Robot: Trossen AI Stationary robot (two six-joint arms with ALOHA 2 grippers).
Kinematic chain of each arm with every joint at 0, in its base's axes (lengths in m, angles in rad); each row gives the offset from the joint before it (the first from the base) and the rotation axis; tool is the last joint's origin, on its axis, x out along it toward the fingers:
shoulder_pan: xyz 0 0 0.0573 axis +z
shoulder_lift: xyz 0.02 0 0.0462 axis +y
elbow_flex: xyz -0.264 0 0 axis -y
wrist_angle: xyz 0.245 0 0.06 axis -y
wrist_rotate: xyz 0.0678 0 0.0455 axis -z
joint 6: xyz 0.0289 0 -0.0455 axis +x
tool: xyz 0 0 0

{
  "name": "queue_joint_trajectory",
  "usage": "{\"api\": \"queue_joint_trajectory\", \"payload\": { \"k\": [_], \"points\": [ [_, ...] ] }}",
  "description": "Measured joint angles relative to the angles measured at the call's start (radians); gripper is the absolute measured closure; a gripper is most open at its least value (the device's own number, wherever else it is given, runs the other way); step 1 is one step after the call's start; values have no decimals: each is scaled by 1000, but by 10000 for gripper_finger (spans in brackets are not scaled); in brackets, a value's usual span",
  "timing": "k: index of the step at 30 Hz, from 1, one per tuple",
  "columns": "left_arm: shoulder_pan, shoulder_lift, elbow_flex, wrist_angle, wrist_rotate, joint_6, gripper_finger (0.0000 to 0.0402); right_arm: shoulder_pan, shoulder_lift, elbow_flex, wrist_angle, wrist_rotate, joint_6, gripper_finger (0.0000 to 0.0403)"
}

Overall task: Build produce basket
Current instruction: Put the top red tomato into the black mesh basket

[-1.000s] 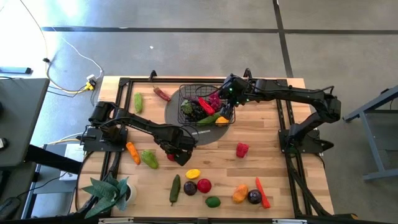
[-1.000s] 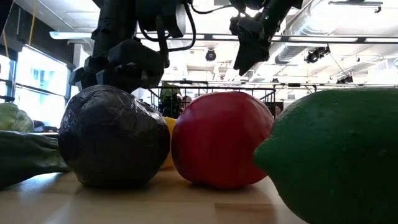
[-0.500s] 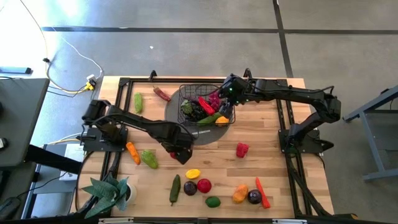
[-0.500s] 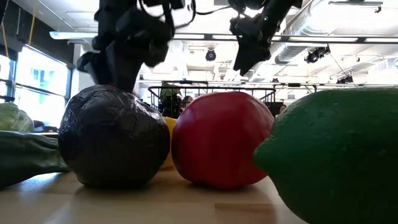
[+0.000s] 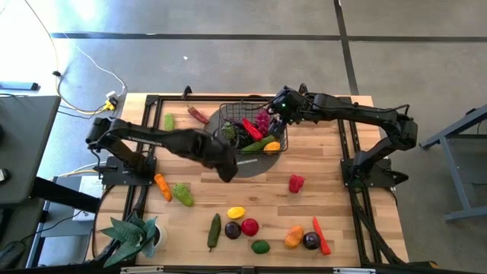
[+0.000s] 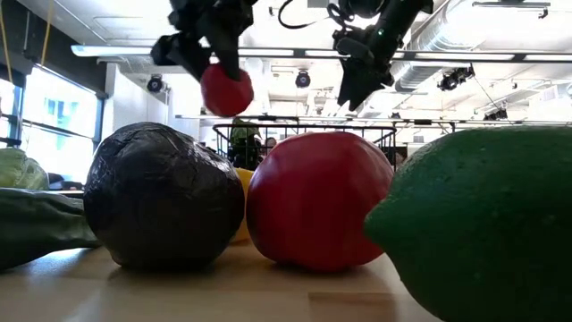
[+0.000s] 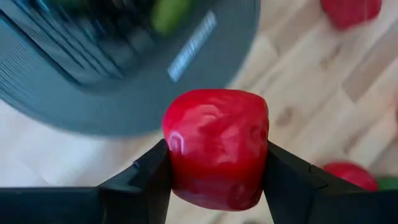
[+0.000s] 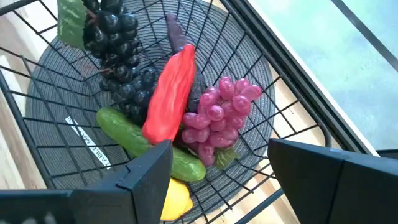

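A glossy, rounded red toy fruit [image 7: 216,148], lumpy on its surface, is clamped between the 2 dark fingers of the left gripper [image 7: 214,177] and is held in the air above the wooden table [image 5: 327,164], just beside the round grey woven mat [image 7: 74,93] on which the black wire-mesh basket [image 5: 280,143] stands. Inside the basket are seen a smooth red pepper [image 8: 169,93], a cluster of pink grapes [image 8: 217,112], dark grapes [image 8: 121,50] and a green cucumber [image 8: 146,144]. The right gripper [image 8: 217,171] is held over the basket with its fingers spread and nothing between them.
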Motion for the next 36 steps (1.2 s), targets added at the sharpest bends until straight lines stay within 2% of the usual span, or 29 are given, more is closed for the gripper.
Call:
{"api": "queue_joint_trajectory", "payload": {
  "k": [6,13,18,25,36],
  "points": [
    [139,-29,37,49,-35,220,215,17,0,0,-25,-67,90,153],
    [297,-25,37,268,128,421,215,68,0,0,-35,-92,209,153],
    [364,-24,37,345,138,540,214,111,0,0,-35,-93,323,153],
    [437,-23,37,369,129,652,162,194,0,0,-92,-125,457,153],
    [483,-23,37,441,106,789,120,408,0,0,-102,-144,629,153]
  ]
}}
